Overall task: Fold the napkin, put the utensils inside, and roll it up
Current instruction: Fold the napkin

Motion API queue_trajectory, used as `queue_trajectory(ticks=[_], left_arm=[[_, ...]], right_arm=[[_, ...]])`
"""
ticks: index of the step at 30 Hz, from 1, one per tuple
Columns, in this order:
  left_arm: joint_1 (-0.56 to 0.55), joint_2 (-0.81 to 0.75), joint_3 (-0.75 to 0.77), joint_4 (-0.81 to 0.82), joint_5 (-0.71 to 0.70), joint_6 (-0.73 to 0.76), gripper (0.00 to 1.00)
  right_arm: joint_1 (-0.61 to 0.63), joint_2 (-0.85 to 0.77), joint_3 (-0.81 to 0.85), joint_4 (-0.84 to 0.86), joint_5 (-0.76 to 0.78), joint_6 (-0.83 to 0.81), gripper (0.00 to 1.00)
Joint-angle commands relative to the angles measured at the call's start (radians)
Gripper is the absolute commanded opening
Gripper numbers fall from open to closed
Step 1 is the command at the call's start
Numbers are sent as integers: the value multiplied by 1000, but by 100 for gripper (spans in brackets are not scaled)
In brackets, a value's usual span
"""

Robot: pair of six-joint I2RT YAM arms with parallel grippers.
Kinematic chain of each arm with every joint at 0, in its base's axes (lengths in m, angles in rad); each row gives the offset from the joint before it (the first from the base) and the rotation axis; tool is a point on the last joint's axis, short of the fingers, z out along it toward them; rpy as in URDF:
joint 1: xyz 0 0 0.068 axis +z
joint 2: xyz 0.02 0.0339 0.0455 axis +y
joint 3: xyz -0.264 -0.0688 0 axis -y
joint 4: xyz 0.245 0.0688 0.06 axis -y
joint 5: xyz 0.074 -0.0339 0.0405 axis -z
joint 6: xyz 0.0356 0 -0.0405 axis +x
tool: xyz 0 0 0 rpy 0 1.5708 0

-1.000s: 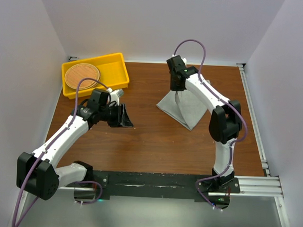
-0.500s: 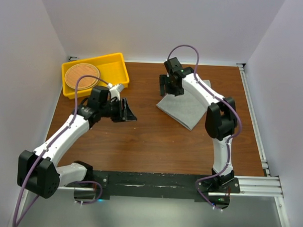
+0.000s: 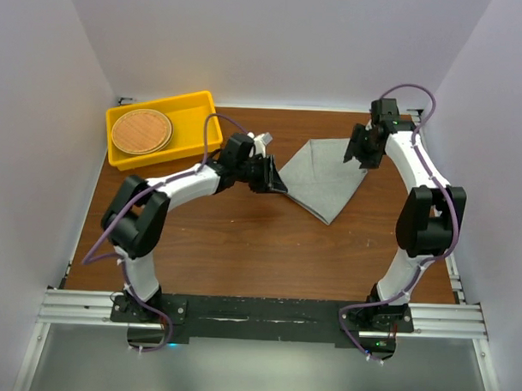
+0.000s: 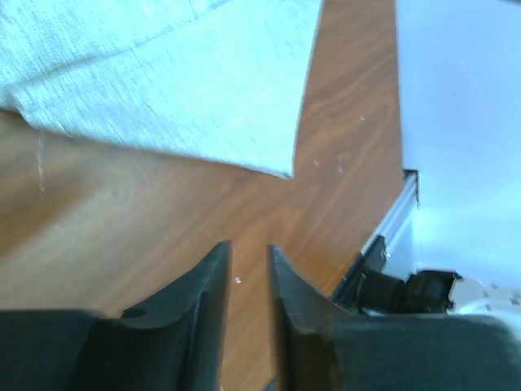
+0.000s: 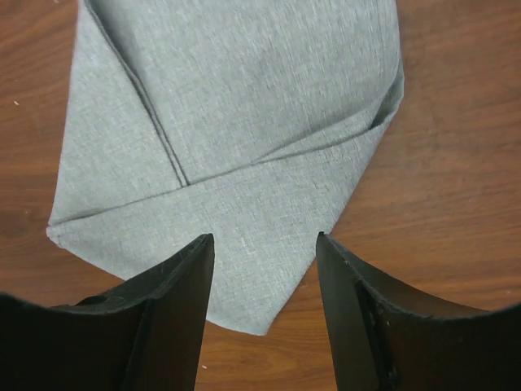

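The grey napkin [image 3: 320, 174] lies folded flat on the brown table, right of centre. My left gripper [image 3: 274, 180] hovers at the napkin's left corner. In the left wrist view its fingertips [image 4: 218, 257] stand a narrow gap apart over bare wood, short of the napkin's edge [image 4: 179, 90]. My right gripper [image 3: 358, 153] hovers at the napkin's far right corner. In the right wrist view it [image 5: 264, 238] is open, and a folded corner of the napkin [image 5: 236, 106] lies below and between the jaws, not pinched. The utensils are out of view.
A yellow tray [image 3: 200, 112] stands at the back left with a round brown woven disc [image 3: 141, 131] in it. A metal rail [image 3: 437, 197] runs along the table's right edge. White walls close in the back and both sides.
My right gripper has let go of the raised napkin and swung right to its far corner. The napkin now lies flat. My left arm has swept right from beside the tray to the napkin's left corner.
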Motion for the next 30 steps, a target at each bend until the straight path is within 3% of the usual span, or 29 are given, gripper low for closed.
queue_trajectory(ticks=[1, 10, 20, 30], left_arm=[[7, 60, 127, -47, -74, -32, 42], [7, 153, 130, 17, -114, -252, 52], [8, 233, 193, -109, -210, -407, 52], [7, 290, 236, -122, -220, -429, 46]], right_arm=[[-33, -12, -63, 47, -124, 28, 57], [-65, 12, -9, 7, -68, 21, 61], [-65, -37, -3, -39, -67, -27, 62], [-65, -58, 1, -47, -73, -48, 61]])
